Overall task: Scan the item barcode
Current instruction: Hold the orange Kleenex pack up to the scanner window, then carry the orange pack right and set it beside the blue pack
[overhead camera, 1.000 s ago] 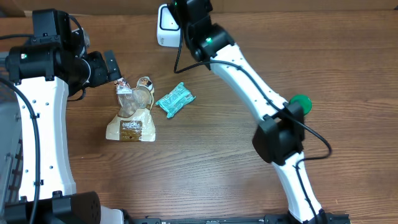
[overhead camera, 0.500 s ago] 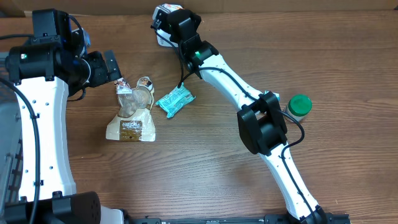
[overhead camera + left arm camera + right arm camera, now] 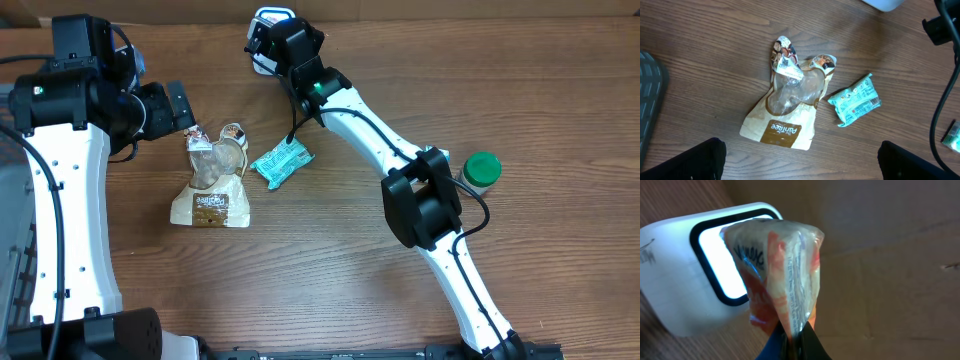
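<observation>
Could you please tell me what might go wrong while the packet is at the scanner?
The right hand pinches the packet only by one thin edge, so it could slip. The packet is crumpled before the scanner, so a barcode may not read. The right arm's elbow is close to the green-capped bottle and might knock it.

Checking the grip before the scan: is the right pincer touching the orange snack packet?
Touching. The right wrist view shows the right pincer shut on the lower edge of the orange snack packet.
</observation>
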You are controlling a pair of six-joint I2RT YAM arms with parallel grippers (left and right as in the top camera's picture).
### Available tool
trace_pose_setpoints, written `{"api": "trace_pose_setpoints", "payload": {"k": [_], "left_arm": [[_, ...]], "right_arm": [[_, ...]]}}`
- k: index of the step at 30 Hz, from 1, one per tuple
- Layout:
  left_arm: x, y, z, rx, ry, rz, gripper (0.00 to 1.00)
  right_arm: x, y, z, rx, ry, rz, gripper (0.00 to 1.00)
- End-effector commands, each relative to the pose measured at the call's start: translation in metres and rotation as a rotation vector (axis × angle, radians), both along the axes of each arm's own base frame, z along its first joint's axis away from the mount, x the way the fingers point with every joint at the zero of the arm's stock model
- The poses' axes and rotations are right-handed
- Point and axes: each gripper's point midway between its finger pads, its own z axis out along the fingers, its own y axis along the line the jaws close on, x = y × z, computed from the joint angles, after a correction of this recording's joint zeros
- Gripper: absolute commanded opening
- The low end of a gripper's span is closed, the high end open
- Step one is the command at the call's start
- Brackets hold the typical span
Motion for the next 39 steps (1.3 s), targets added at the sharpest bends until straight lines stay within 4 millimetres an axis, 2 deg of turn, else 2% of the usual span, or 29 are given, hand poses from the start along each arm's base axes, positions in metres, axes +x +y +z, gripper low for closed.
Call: {"api": "trace_pose_setpoints", "payload": {"k": [1, 5, 6, 7, 9, 12, 14, 15, 18, 21, 24, 25, 26, 29, 31, 33, 34, 35, 37, 39], "left_arm": [[-0.001, 0.0, 0.008, 0.002, -0.024, -0.006, 0.99], [-0.001, 0.0, 0.008, 0.002, -0.024, -0.006, 1.0], [-0.001, 0.0, 0.008, 0.002, -0.023, -0.006, 1.0], [-0.001, 0.0, 0.008, 0.002, -0.024, -0.006, 1.0], [-0.001, 0.0, 0.008, 0.002, -0.023, -0.006, 1.0], [-0.001, 0.0, 0.008, 0.002, -0.024, -0.006, 1.0], [-0.001, 0.0, 0.008, 0.002, -0.024, -0.006, 1.0], [-0.001, 0.0, 0.008, 0.002, -0.024, -0.006, 0.99], [-0.001, 0.0, 0.008, 0.002, -0.024, -0.006, 1.0], [-0.001, 0.0, 0.008, 0.002, -0.024, -0.006, 1.0], [-0.001, 0.0, 0.008, 0.002, -0.024, -0.006, 1.0], [-0.001, 0.0, 0.008, 0.002, -0.024, -0.006, 1.0], [-0.001, 0.0, 0.008, 0.002, -0.024, -0.006, 1.0], [-0.001, 0.0, 0.008, 0.002, -0.024, -0.006, 1.0], [-0.001, 0.0, 0.008, 0.002, -0.024, -0.006, 1.0], [-0.001, 0.0, 0.008, 0.002, -0.024, -0.006, 1.0], [-0.001, 0.0, 0.008, 0.002, -0.024, -0.006, 1.0], [-0.001, 0.0, 0.008, 0.002, -0.024, -0.006, 1.0], [-0.001, 0.0, 0.008, 0.002, -0.024, -0.006, 1.0], [-0.001, 0.0, 0.008, 0.002, -0.023, -0.006, 1.0]], "right_arm": [[-0.013, 0.004, 0.082, 0.219, -0.028, 0.015, 0.04], [-0.04, 0.003, 0.136, 0.452, 0.05, 0.013, 0.04], [-0.055, 0.001, 0.158, 0.574, 0.104, 0.002, 0.04], [-0.064, -0.001, 0.167, 0.635, 0.139, -0.009, 0.04], [-0.094, -0.01, 0.193, 0.829, 0.274, -0.062, 0.04], [-0.141, -0.026, 0.211, 1.019, 0.518, -0.129, 0.04], [-0.167, -0.039, 0.209, 1.051, 0.651, -0.178, 0.04], [-0.181, -0.053, 0.202, 1.055, 0.728, -0.243, 0.04], [-0.201, -0.083, 0.174, 1.017, 0.849, -0.423, 0.04], [-0.224, -0.117, 0.123, 0.927, 0.996, -0.656, 0.04], [-0.227, -0.138, 0.07, 0.892, 1.061, -0.831, 0.04], [-0.227, -0.141, 0.058, 0.891, 1.068, -0.859, 0.04], [-0.226, -0.148, 0.034, 0.889, 1.068, -0.924, 0.04], [-0.228, -0.167, -0.012, 0.879, 1.055, -1.053, 0.04], [-0.232, -0.187, -0.043, 0.862, 1.033, -1.147, 0.04], [-0.236, -0.197, -0.058, 0.864, 1.029, -1.192, 0.04], [-0.24, -0.211, -0.074, 0.873, 1.032, -1.244, 0.04], [-0.241, -0.216, -0.078, 0.876, 1.032, -1.257, 0.05], [-0.24, -0.226, -0.081, 0.877, 1.023, -1.276, 0.19], [-0.238, -0.232, -0.081, 0.869, 1.003, -1.286, 0.26]]}}
